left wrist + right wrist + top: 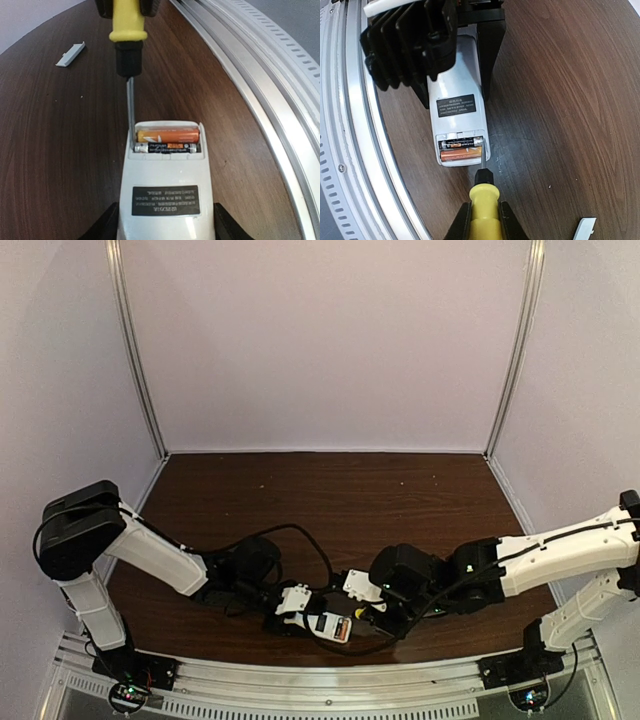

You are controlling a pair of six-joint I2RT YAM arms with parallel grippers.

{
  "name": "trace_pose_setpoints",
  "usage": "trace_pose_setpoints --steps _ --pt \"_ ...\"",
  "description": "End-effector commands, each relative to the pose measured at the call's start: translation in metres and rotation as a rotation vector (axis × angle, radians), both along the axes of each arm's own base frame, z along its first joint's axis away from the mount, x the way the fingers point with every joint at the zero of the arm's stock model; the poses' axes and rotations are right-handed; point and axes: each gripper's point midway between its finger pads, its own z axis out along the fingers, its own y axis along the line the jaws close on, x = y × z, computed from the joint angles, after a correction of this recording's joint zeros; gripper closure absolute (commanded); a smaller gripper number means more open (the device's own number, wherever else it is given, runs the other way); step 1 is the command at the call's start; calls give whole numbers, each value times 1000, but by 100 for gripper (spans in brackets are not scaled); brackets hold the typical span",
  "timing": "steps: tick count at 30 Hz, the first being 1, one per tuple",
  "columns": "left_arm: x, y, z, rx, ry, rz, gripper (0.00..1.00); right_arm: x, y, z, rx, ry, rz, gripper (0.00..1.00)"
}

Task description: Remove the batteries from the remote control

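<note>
Where the tabletop (pixel 60 150) meets its near rail (pixel 260 100), we find the remote control (pixel 165 185) lying back up, with the jaws of the left gripper (pixel 166 222) clamped on its sides. The bay is uncovered. The orange battery (pixel 167 136) and the dark battery (pixel 165 148) lie inside. The right gripper (pixel 485 217) has its jaws closed on the screwdriver (pixel 128 22), tip at the dark battery's end. A white chip (pixel 70 54) lies apart.

The screwdriver (pixel 128 55) bars one end of the batteries (pixel 167 141); rail (pixel 247 95) runs alongside.
</note>
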Motion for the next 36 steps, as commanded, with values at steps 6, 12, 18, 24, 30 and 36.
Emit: trace_pose_setpoints --steps 6,12,18,24,30,36 --pt "-2 -13 14 -64 -16 -54 100 -10 -4 -28 -131 35 38 100" --pt "-1 -13 14 -61 -21 -47 100 -18 2 -31 -152 70 80 100" --pt "4 -13 13 -55 -34 -26 100 -28 2 -32 -198 130 111 100" --pt "6 -13 14 -55 -47 -11 100 -38 3 -35 -217 168 167 100" --pt "6 -13 15 -58 -47 -11 100 -39 9 -35 -220 173 190 100" --pt "9 -13 16 -59 -56 1 100 -35 11 -31 -220 161 167 100"
